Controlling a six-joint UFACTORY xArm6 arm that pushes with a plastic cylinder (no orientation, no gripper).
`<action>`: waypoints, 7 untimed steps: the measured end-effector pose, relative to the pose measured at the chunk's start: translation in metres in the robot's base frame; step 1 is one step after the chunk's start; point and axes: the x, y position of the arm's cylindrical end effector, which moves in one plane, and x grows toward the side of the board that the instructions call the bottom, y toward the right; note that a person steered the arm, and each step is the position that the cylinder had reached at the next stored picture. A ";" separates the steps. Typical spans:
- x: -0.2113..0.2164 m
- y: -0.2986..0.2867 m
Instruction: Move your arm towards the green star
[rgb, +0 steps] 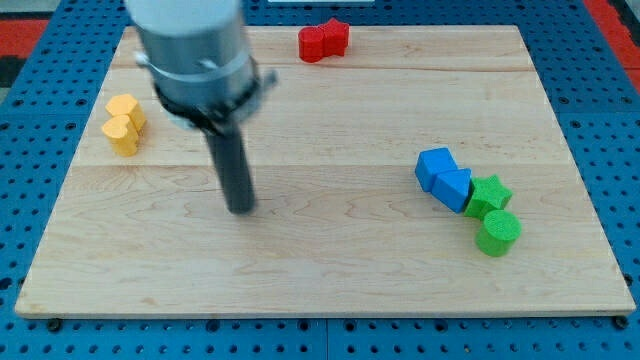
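The green star (489, 194) lies at the view's right, touching a blue block (453, 188) on its left and a green cylinder (497, 232) just below it. A second blue block (435, 165) sits up and left of the first. My tip (241, 209) is moving fast over the board left of centre, far to the left of the green star and a little lower than it. The dark rod rises from the tip to the grey arm body (192, 50) at the view's top left.
Two yellow blocks (123, 124) sit together at the view's left. A red block (323, 40) lies at the view's top centre. The wooden board (330, 270) rests on a blue pegboard.
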 end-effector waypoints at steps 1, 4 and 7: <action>0.054 0.084; 0.034 0.367; -0.011 0.276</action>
